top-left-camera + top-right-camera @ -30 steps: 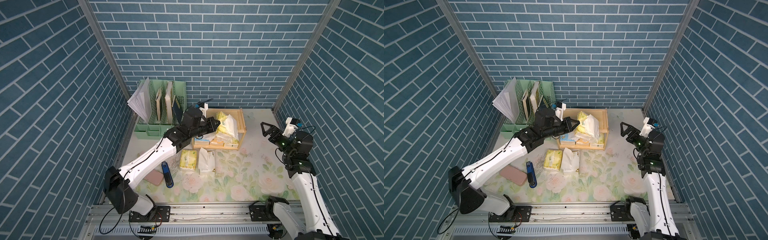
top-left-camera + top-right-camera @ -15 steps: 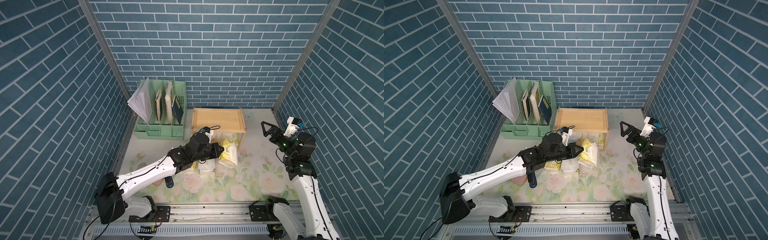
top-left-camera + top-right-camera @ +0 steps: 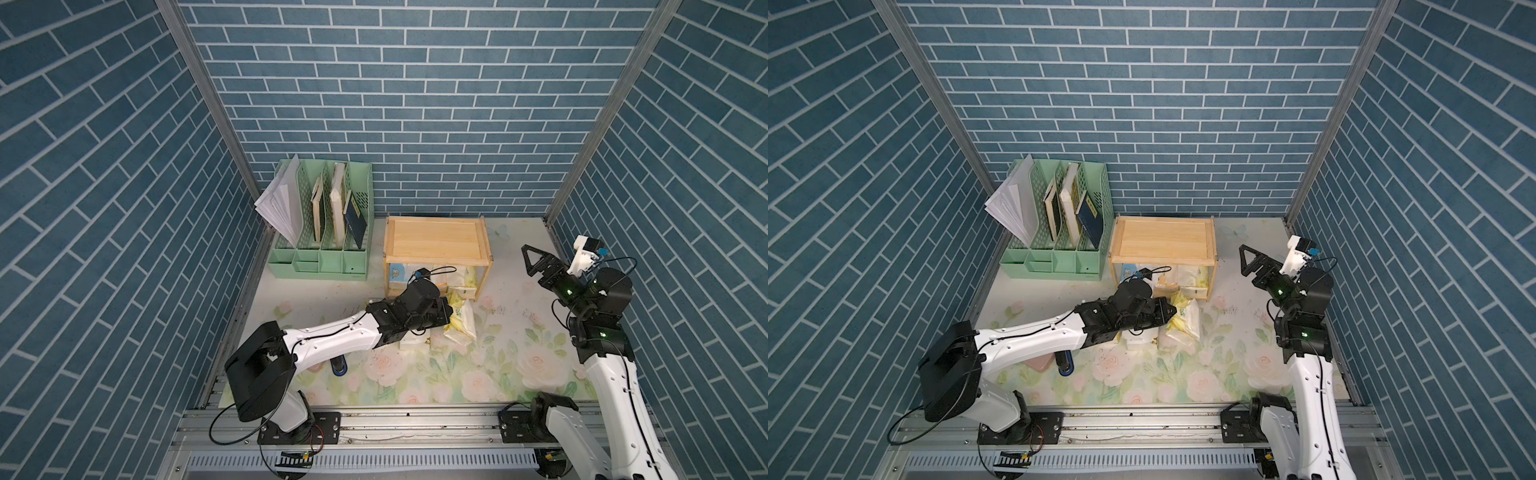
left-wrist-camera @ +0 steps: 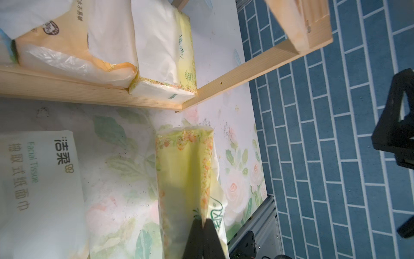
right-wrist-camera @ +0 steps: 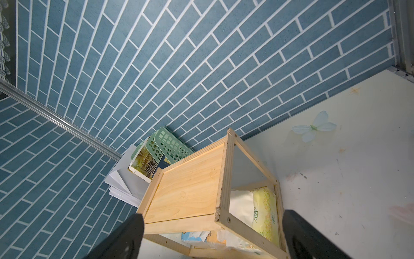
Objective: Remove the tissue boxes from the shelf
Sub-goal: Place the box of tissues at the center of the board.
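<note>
Jaws of the left gripper (image 4: 202, 220) are pinched tight on the wrap of a soft yellow plastic-wrapped tissue pack (image 4: 183, 168), off the small two-tier light-wood shelf (image 3: 436, 241) and just in front of it. The right gripper (image 3: 528, 259) hangs spread wide, empty, beside the shelf. A peach tissue pack (image 4: 67, 44) lies on its lower tier.

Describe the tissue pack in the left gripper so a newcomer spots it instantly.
Find the wooden shelf by the back wall. Above the floral mat just in front of it, the left gripper is shut on the tissue pack. Unlike the white pack beside it, it is yellow, orange-flower bordered, and the only one gripped.
</note>
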